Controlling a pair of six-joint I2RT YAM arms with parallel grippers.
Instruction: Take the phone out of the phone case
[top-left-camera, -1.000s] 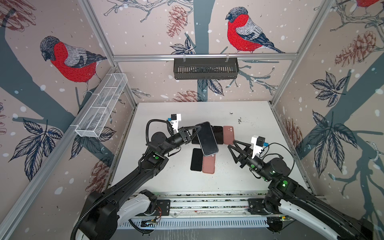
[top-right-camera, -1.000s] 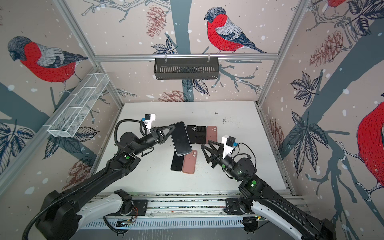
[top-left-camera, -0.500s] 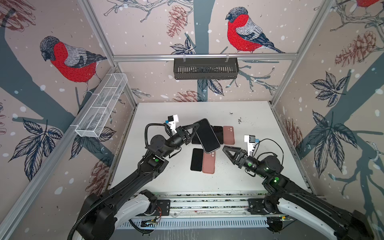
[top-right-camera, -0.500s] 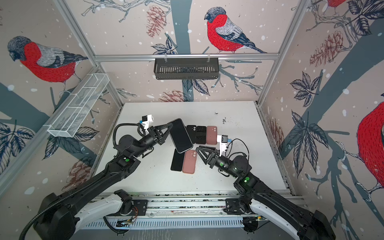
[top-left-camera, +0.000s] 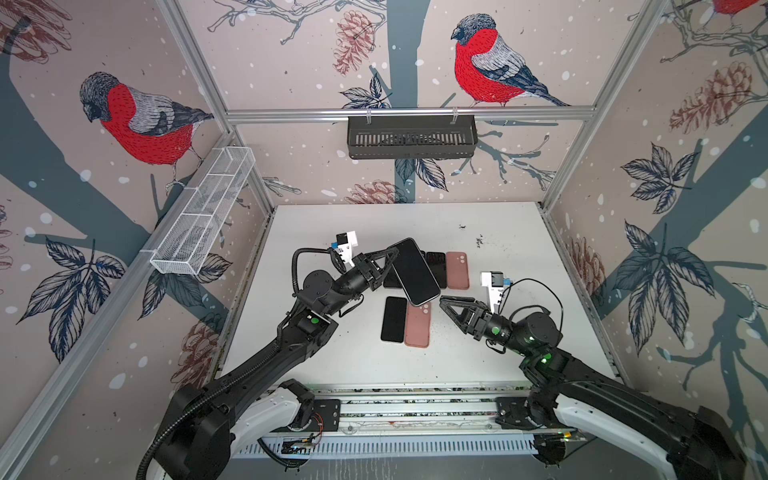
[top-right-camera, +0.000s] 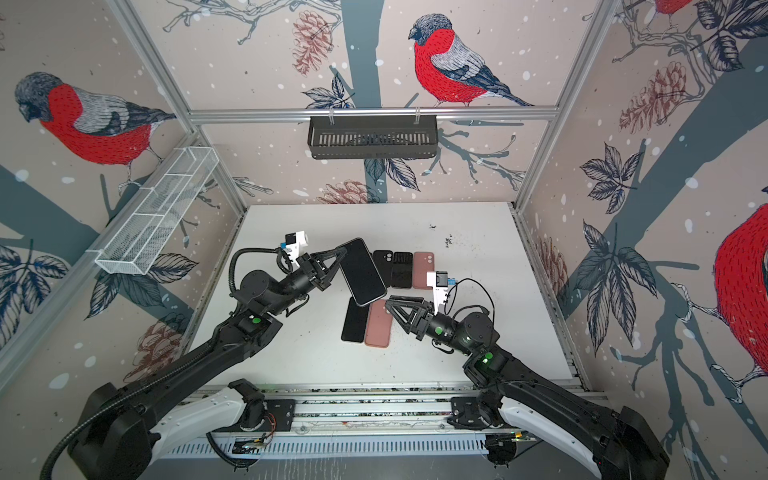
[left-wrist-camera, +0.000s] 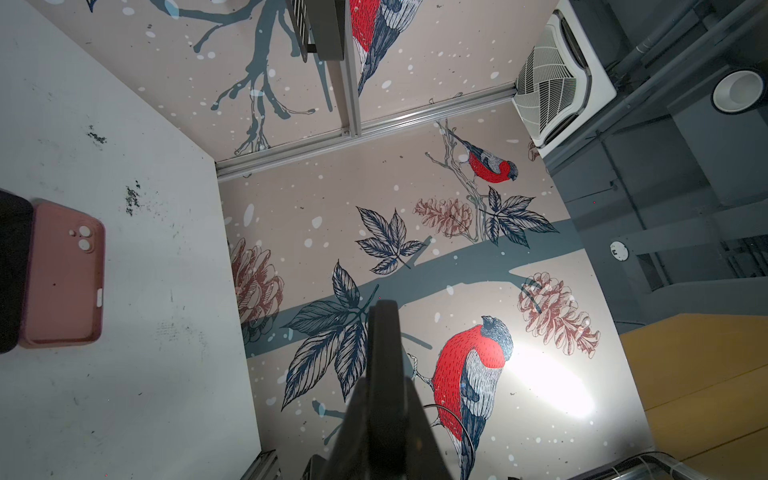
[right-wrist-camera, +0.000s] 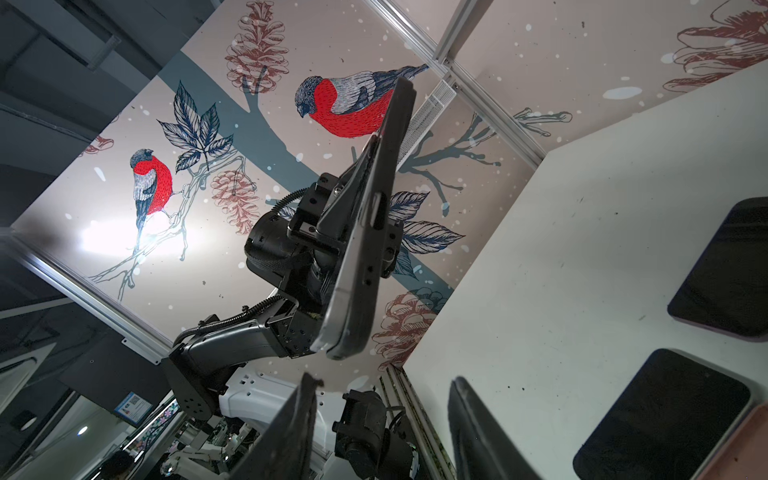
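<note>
The left gripper is clamped tight on one long edge of the cased phone. It holds the phone aloft and tilted, dark face up. In both top views the phone's lower corner hangs over the camera end of the near pink case. The right gripper is just beside that pink case on the robot's right, jaws partly apart and empty, pointing at the hanging corner. In the right wrist view the corner lies a little ahead of the gap between its fingers. The step in hand looks like taking a second hold. The right jaws should probably line up with the case's rim at that corner and close on the lip alone, not the phone body. Then peel slowly away from the left grip, because that clamp likely pins case and phone together. A freed phone could drop onto the pink case or the dark phone touching its left side, so work low and gently.
</note>
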